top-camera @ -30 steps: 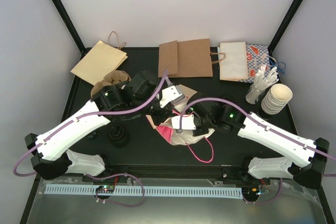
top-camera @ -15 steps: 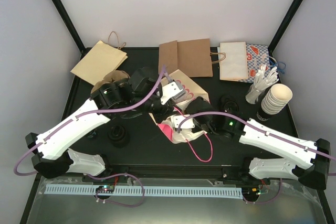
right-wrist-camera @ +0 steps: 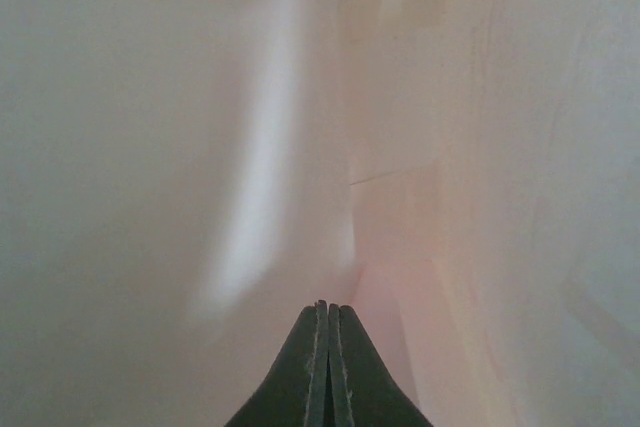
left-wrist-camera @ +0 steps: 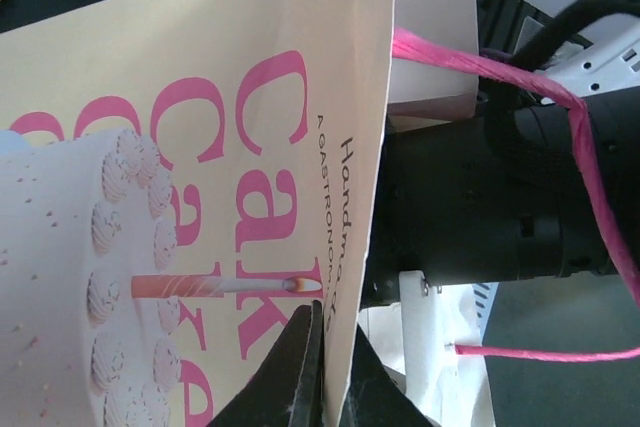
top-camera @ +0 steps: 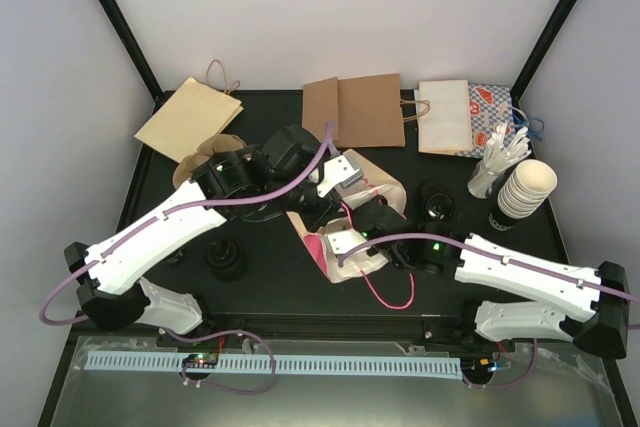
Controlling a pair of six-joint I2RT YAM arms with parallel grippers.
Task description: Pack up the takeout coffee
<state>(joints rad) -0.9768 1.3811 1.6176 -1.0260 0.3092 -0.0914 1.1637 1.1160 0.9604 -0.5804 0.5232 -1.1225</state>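
A cream paper bag (top-camera: pixel 368 173) with a pink cake print and pink handles (top-camera: pixel 386 296) lies at the table's middle. My left gripper (top-camera: pixel 336 175) is shut on the bag's upper edge; in the left wrist view the paper wall (left-wrist-camera: pixel 200 147) runs between the fingers of that gripper (left-wrist-camera: pixel 335 347). My right arm (top-camera: pixel 500 262) reaches from the right into the bag's mouth. Its gripper (right-wrist-camera: pixel 327 312) is shut with nothing in it, surrounded by the pale inner walls of the bag (right-wrist-camera: pixel 200 147). The takeout coffee is out of view.
A brown bag lies flat at the back, a tan one (top-camera: pixel 188 117) at the back left, a white and printed one (top-camera: pixel 468 115) at the back right. A stack of cream cups (top-camera: pixel 528 187) and white cutlery (top-camera: pixel 497 162) stand right. Black lids (top-camera: pixel 225 259) (top-camera: pixel 437 197) sit on the table.
My left gripper has held the bag's edge in place. My right gripper has moved slightly toward the back and gone inside the bag.
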